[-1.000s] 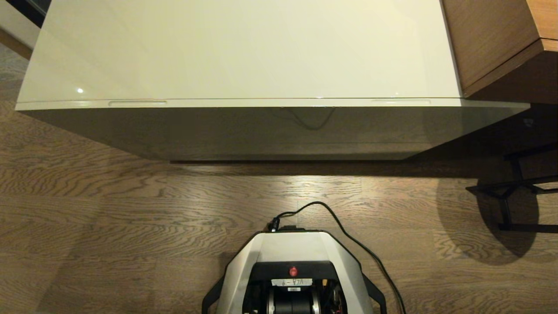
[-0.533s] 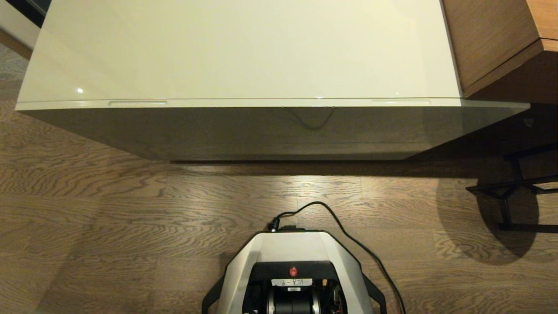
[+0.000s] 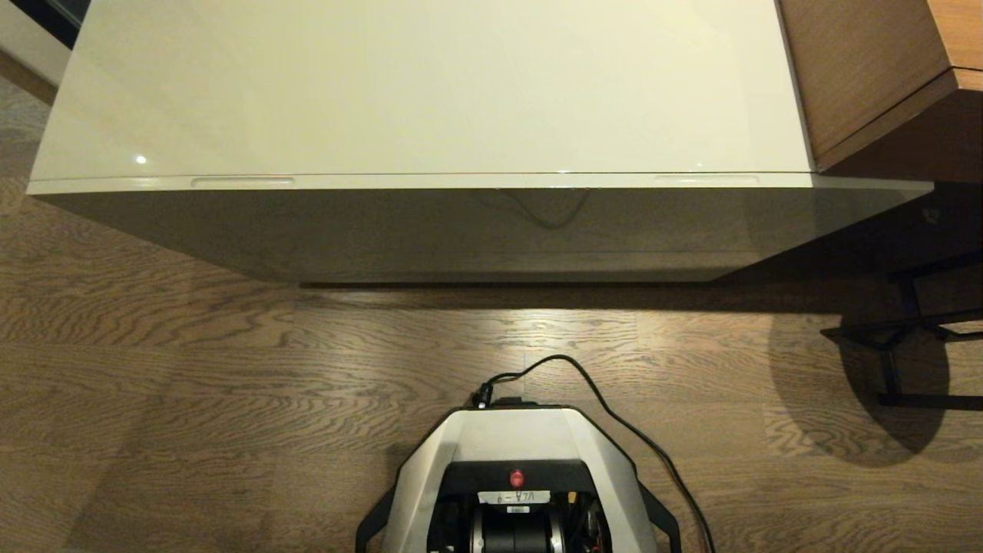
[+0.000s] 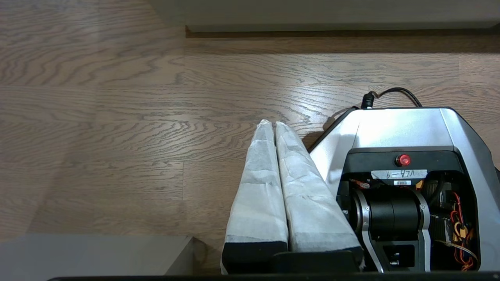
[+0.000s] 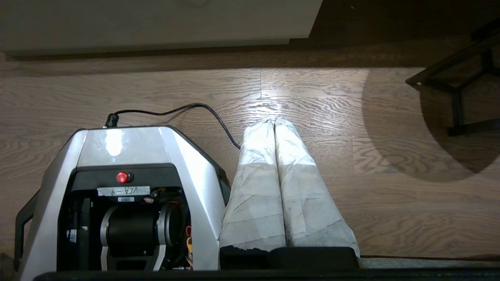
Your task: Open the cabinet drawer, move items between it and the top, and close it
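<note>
The cabinet drawer [image 3: 491,230] is pushed fully in, its glossy beige-grey front flush with the cabinet, and the two slim slots [image 3: 243,182] at its upper front edge sit one toward each end. Above it the top [image 3: 430,84] is a broad, shiny cream-white surface; no slippers or paper roll are visible on it from the head view. The drawer lies ahead of both grippers, well apart from them, across a strip of wooden floor [image 3: 192,369].

The left gripper [image 4: 272,124] hangs low beside the robot's base [image 3: 516,445], pointing toward the cabinet's foot, its two white-wrapped fingers [image 4: 259,187] pressed together with nothing between them. The right gripper [image 5: 273,121] mirrors it on the other side of the base, fingers [image 5: 308,191] likewise closed flat against each other and empty. Neither touches the floor boards or the cabinet as far as can be seen.

A black cable [image 3: 614,415] runs from the front of the base and trails off past the right gripper. Further out on that side stands a brown wooden furniture piece [image 3: 868,77] butted against the cabinet, and a black metal frame [image 3: 898,338] on the floor with a round shadow beside it.
</note>
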Tool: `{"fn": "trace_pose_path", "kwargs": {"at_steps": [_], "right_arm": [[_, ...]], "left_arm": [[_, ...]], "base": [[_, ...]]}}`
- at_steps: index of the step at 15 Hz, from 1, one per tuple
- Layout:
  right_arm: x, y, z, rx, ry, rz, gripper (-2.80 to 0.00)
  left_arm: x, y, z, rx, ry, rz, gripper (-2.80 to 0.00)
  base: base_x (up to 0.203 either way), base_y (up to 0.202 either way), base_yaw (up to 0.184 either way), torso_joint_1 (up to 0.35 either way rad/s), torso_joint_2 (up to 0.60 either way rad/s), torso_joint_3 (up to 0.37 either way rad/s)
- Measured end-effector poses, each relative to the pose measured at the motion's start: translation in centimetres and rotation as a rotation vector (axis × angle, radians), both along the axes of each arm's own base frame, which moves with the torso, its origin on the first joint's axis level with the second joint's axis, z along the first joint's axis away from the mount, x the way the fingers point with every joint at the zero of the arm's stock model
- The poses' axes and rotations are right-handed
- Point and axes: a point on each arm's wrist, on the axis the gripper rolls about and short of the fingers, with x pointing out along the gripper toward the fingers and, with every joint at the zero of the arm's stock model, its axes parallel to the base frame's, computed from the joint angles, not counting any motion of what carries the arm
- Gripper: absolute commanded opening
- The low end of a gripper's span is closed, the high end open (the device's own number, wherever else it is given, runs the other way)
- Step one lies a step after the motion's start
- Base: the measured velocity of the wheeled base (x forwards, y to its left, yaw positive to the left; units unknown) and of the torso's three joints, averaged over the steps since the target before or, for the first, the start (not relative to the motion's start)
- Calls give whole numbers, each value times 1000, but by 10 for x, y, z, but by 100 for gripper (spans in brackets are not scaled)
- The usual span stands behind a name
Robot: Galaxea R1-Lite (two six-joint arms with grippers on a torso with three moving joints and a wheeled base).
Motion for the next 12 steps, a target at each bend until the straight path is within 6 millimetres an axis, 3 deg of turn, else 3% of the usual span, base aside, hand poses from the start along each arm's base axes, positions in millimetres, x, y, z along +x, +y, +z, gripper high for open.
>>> {"fn": "trace_pose_path", "kwargs": {"at_steps": [12], "right_arm": [[0, 0, 0, 0, 0, 0, -280]], "left_arm": [[0, 0, 0, 0, 0, 0, -280]], "base": [[0, 0, 0, 0, 0, 0]]}}
